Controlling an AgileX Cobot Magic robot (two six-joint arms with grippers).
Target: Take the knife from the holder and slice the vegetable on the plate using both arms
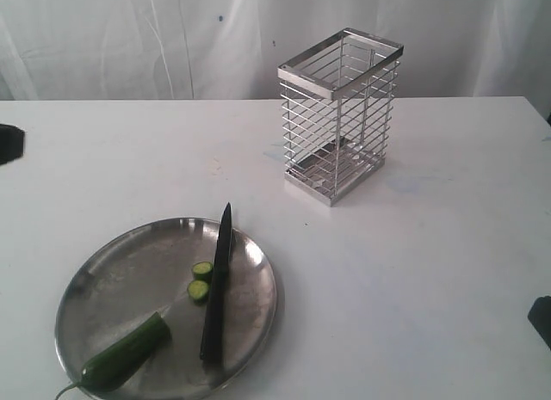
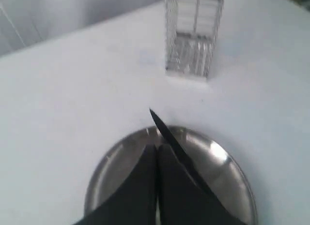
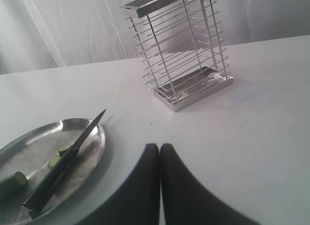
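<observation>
Slim black knife (image 1: 217, 288) lies loose across the round steel plate (image 1: 103, 262), tip toward the wire holder (image 1: 341, 114) | just ahead of left gripper (image 2: 156, 152), jaws together | right gripper (image 3: 160, 150) farther off, jaws together

Left pincer (image 2: 156, 159) in foreground, black fingers (image 2: 140, 186) pressed together, nothing between them. Round steel plate (image 2: 227, 162) lay just beyond on white surface (image 2: 63, 104), partly hidden behind pincer. Black knife (image 2: 167, 133) lay diagonally across plate, pointed tip past far rim, over surface; handle end hidden by fingers. Wire holder (image 2: 193, 36) stood upright well beyond plate, apart from knife tip, blurred. Pale backdrop (image 2: 58, 12) behind surface edge.
</observation>
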